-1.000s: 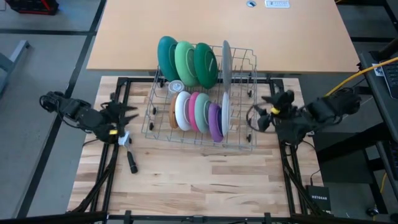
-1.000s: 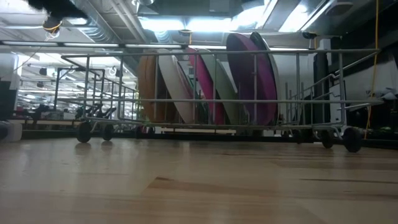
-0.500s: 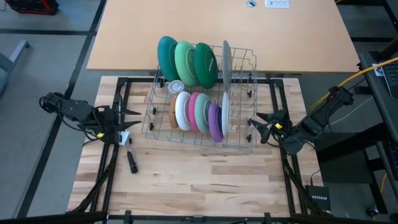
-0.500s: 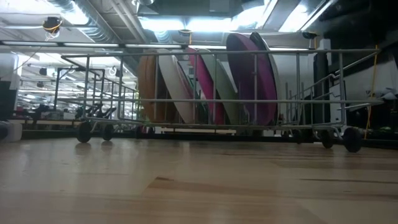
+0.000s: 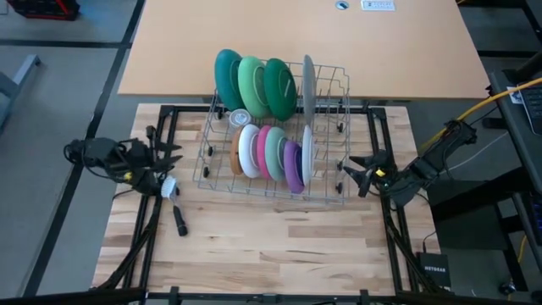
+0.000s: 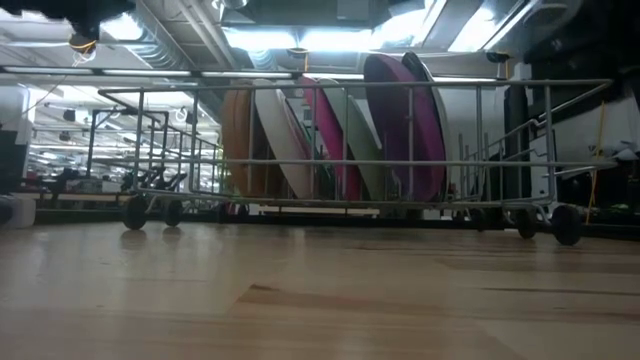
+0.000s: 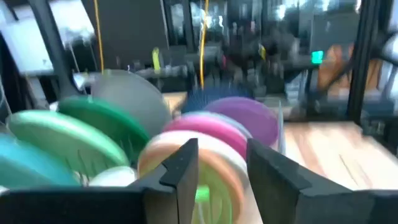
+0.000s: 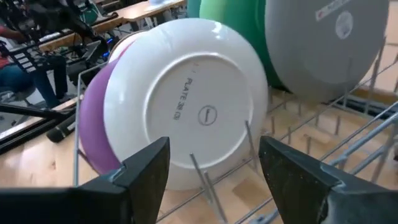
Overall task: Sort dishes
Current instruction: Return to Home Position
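Left gripper [image 5: 174, 158], right gripper [image 5: 350, 173] slightly farther forward

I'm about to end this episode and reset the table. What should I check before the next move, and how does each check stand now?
1. The left gripper is empty: ok. It is open, with nothing between its fingers in the left wrist view.
2. The right gripper is empty: ok. It is open and holds nothing.
3. Both are apart from the dish rack: ok. One is off each side.
4. All dishes are racked: ok. None lies on the table.
5. The dishes are seated: ok. They stand on edge between the wires.
6. No strays on the table: not ok. A small dark object lies near the left gripper.
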### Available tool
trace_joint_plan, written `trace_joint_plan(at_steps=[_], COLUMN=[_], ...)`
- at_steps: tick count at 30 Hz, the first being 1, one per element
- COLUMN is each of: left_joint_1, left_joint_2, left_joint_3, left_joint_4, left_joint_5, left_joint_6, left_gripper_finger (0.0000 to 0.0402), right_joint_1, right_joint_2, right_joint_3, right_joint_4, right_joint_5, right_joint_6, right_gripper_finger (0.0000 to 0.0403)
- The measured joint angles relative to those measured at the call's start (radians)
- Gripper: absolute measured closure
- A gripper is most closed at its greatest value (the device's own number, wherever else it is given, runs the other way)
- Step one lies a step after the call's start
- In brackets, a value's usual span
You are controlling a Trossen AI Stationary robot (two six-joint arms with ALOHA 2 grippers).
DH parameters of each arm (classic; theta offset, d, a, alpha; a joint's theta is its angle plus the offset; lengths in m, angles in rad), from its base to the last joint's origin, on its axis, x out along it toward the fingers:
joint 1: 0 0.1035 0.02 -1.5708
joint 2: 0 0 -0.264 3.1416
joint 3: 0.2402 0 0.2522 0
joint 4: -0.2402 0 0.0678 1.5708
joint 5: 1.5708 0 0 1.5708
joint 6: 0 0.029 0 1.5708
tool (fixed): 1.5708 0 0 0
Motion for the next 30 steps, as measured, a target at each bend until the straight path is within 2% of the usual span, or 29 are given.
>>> trace_joint_plan(at_steps=[11, 18, 24, 28, 30], left_joint_1=[0.004, 0.004, 0.004, 0.004, 0.004], left_joint_2=[0.011, 0.011, 0.011, 0.011, 0.011], left_joint_3=[-0.083, -0.141, -0.210, -0.250, -0.264], left_joint_4=[0.010, 0.013, 0.095, 0.134, 0.142], left_joint_5=[0.008, 0.006, 0.003, -0.008, -0.034], left_joint_6=[0.007, -0.024, -0.094, -0.121, -0.128], left_gripper_finger=[0.0276, 0.0276, 0.0276, 0.0276, 0.0276], right_joint_1=[0.000, 0.000, 0.000, -0.001, -0.003], right_joint_2=[-0.230, -0.350, -0.396, -0.397, -0.397], right_joint_3=[-0.018, -0.103, -0.196, -0.283, -0.341], right_joint_4=[-0.106, -0.128, -0.002, 0.176, 0.316], right_joint_5=[-0.008, -0.021, -0.083, -0.132, -0.126], right_joint_6=[-0.129, -0.133, -0.132, -0.166, -0.233], right_gripper_finger=[0.0152, 0.0152, 0.0152, 0.0152, 0.0152])
